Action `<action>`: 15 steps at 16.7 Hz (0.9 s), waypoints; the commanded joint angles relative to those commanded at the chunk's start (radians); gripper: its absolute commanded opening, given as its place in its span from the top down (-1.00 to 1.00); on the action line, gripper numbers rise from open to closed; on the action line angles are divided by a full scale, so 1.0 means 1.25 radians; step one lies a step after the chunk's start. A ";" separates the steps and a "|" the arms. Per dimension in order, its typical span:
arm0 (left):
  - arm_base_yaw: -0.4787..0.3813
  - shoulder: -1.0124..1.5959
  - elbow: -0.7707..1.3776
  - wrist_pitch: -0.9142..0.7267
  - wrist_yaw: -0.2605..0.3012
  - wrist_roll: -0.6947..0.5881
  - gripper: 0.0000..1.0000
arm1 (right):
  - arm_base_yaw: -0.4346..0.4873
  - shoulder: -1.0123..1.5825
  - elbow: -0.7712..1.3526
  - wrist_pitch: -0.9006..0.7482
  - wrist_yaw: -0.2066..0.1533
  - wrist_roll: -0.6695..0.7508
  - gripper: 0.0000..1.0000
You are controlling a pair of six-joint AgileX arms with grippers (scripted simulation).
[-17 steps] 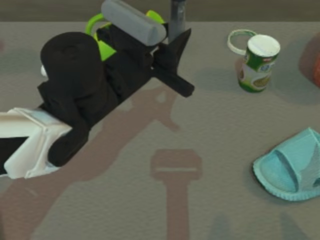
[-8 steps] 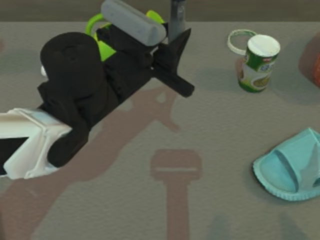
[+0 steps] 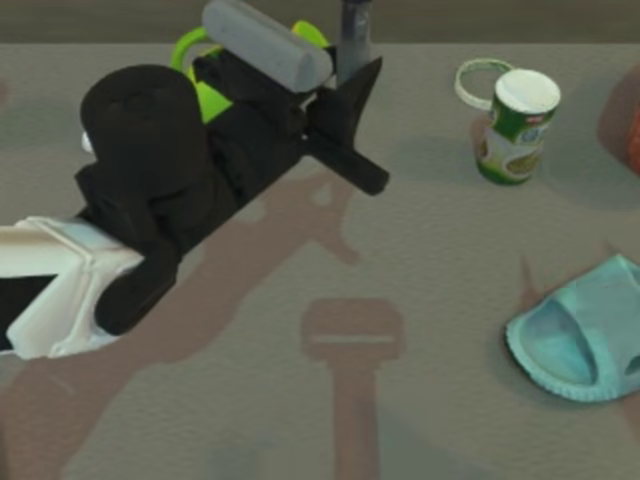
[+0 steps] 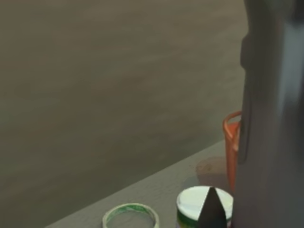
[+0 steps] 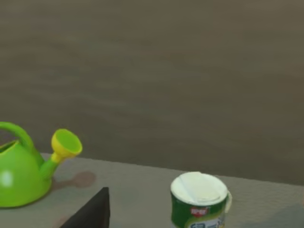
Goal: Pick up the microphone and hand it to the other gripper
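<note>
Left gripper [image 3: 365,120] unmoved over last second, raised above table's far left, over green watering can [image 3: 207,97]. Fingers appeared pressed on microphone [image 3: 355,30]; grey handle stood up between them and filled right side of left wrist view close to lens [image 4: 270,118].

Only change: shadows around blue slipper [image 3: 570,335] at table's right altered. Judged: right arm starting its approach.

Right gripper [image 5: 90,213] absent from top view; grip state could not be told. Pickup looked done, handover not yet.

The grey table [image 3: 430,260] carries a green can [image 3: 517,125], tape ring [image 3: 478,80], blue slipper [image 3: 580,335] and green watering can [image 5: 21,173].
</note>
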 joint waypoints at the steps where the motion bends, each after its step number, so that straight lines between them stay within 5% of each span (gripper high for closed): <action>1: 0.000 0.000 0.000 0.000 0.000 0.000 1.00 | 0.040 0.069 0.031 0.028 0.010 0.001 -1.00; 9: 0.000 0.000 0.000 0.000 0.000 0.000 1.00 | 0.322 0.531 0.259 0.231 0.078 0.011 -1.00; 15: 0.000 0.000 0.000 0.000 0.000 0.000 1.00 | 0.380 0.607 0.315 0.282 0.092 0.012 -1.00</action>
